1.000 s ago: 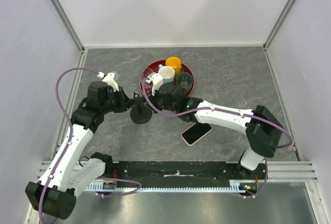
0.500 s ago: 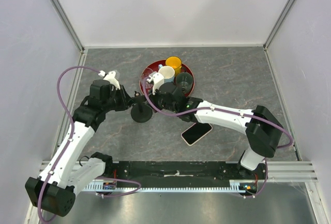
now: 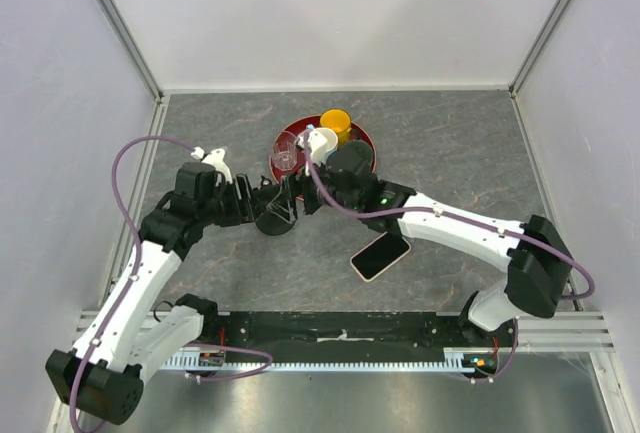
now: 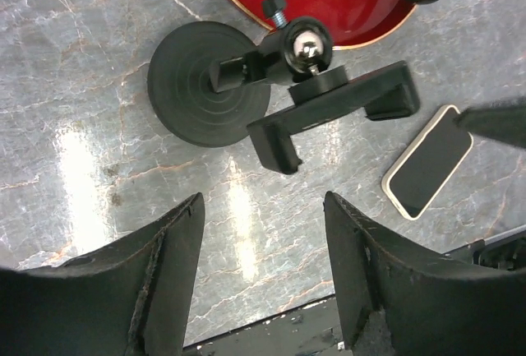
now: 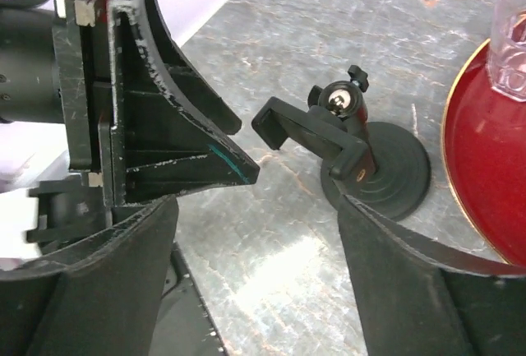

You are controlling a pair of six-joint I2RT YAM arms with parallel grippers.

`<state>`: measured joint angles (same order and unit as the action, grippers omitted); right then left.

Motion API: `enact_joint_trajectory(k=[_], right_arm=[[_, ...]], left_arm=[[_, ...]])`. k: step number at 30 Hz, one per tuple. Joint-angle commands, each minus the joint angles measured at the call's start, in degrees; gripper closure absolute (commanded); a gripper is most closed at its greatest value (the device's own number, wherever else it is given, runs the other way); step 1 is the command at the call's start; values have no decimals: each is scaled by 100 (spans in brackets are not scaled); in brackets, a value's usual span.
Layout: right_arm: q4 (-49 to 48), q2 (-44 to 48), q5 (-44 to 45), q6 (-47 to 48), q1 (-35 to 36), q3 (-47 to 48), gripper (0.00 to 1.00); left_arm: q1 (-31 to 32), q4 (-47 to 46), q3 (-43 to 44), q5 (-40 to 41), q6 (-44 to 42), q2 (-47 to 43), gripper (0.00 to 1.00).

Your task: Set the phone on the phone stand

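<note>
Seen from above, my left arm reached in from the lower left of the frame. My left claw (image 3: 258, 198) pointed right, near the middle, close beside the phone stand (image 3: 273, 220). In the left wrist view, that claw was spread wide. Its two fingers (image 4: 168, 265) stood well apart at the bottom of the frame, with only the grey marbled table (image 4: 74, 167) between them, and it gripped nothing.

The phone stand stood on its round black base on the table, just beside the lower left rim of a red tray (image 3: 277, 143). Its clamp holder (image 4: 337, 105) sat tilted on a shiny ball joint (image 4: 308, 43).

Just right of the stand in the overhead view, my right claw (image 3: 298, 196) pointed left, facing the left claw across the stand. In the right wrist view, its fingers (image 5: 107, 282) filled the lower corners of the frame. They were parted widely and had hold of nothing, and the stand sat beyond them.

In the upper middle of the overhead view, the tray carried a clear glass (image 3: 285, 156), a white mug (image 3: 322, 143) and a yellow cup (image 3: 335, 121).

Further right and lower, the phone (image 3: 380, 256) lay flat on the table, screen up and set at a slant. It was apart from the stand and just below my right forearm, which ran off to the lower right.
</note>
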<state>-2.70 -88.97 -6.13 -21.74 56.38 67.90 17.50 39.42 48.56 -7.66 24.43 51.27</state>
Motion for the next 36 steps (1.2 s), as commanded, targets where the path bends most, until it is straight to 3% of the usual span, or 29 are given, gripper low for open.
enact_joint_trajectory(k=[1, 7, 20, 28, 36], right_arm=[[-20, 345, -1082, -823, -513, -180, 12], [6, 319, -1355, -1219, -848, -224, 4], [243, -112, -1180, -1114, -927, -75, 9], [226, -533, -1372, -1402, -962, 285, 11], [-1724, -1069, -2436, -3317, -1314, -145, 23]], left_arm=[[17, 48, 259, -122, 150, -380, 32], [26, -118, 453, -341, 221, -451, 30], [17, -435, 216, -412, 203, -346, 32], [17, -926, -21, -350, 335, -248, 43], [17, -1296, -382, -350, 572, -380, 46]])
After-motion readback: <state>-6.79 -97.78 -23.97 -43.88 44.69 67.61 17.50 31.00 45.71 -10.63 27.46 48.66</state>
